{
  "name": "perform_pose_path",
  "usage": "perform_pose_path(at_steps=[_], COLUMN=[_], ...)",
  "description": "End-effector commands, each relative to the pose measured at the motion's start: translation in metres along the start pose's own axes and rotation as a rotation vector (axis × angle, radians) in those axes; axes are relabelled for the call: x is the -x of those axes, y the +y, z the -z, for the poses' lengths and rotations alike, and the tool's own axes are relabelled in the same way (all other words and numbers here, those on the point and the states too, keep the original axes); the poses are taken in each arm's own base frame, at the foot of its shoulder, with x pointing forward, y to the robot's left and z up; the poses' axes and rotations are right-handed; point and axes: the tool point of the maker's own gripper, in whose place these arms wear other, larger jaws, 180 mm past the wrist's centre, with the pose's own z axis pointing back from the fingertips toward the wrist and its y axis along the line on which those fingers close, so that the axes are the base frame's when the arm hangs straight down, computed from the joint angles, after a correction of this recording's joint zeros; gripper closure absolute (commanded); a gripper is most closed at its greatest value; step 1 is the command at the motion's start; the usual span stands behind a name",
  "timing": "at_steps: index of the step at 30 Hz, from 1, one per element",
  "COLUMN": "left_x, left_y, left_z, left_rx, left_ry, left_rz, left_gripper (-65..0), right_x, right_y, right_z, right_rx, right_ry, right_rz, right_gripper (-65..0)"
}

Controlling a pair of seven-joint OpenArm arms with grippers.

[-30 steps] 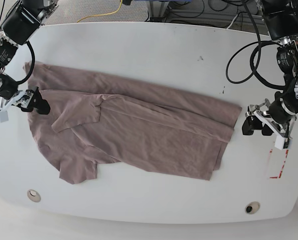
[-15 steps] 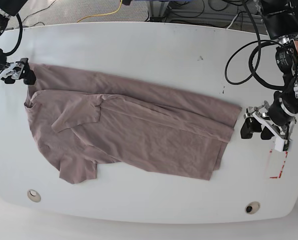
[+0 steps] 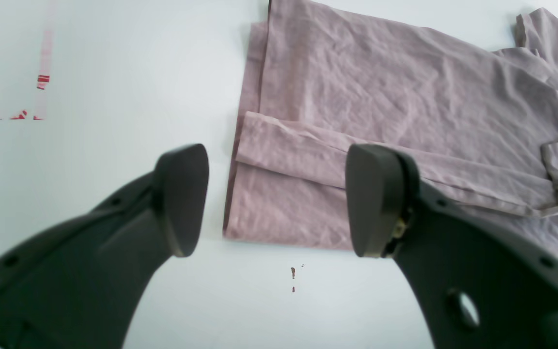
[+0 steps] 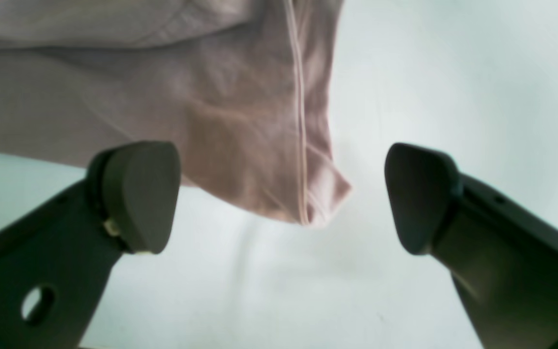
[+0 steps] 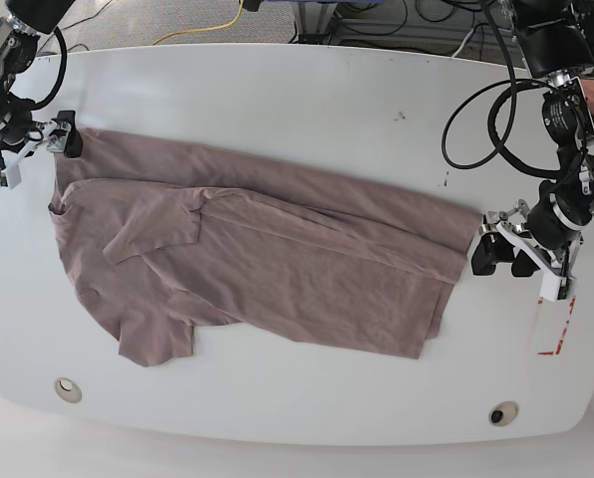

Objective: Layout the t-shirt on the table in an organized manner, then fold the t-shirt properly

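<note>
At the base view's left, the right hand (image 5: 68, 134), spread, is over the far corner of the t-shirt (image 5: 307, 284); the shirt lies across the table (image 5: 277, 403), long axis slanting nearer towards the left hand (image 5: 503, 255), also spread, just beside its other end.

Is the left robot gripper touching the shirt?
No: the left wrist view shows open left gripper jaws over the t-shirt, and they are well above it.
</note>
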Motion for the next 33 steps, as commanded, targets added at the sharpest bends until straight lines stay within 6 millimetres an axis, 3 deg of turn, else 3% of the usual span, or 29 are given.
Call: perform_pose_path(at_steps=[1,11,18,23,32,33], left_x=[-0.019,-0.019,-0.019,-0.019,-0.015,-0.014], left_y=[-0.001,0.000,0.000,0.000,0.005,0.006], left_z=[-0.005,-0.006,-0.006,-0.005,-0.003,-0.002], left_rx=[0.004,0.002,0.002,0.000,-0.008,-0.009], left_ry=[-0.057,-0.057,-0.057,-0.056,-0.046,-0.044], left_rz=[0.023,0.021,0.021,0.022,0.010,0.005], left_gripper=[-41.5,-41.5,-41.5,-41.5,-41.5,-41.5], right_x=[-0.014,-0.009,0.007,0.014,0.016,0.016], right_y=[-0.002,0.004,0.001,-0.001,-0.001,-0.001], right_z=[-0.001,0.017,0.030,0.035,0.035,0.035], right_rx=[0.027,0.081,0.063,0.052,0.051,0.051], right_ry=[-0.040,-0.010,0.024,0.014,0.017,0.019], right_rz=[-0.032,-0.043,0.006,0.034,0.036,0.036], right_gripper=[-65.0,-65.0,-65.0,-39.3,-1.1,0.0])
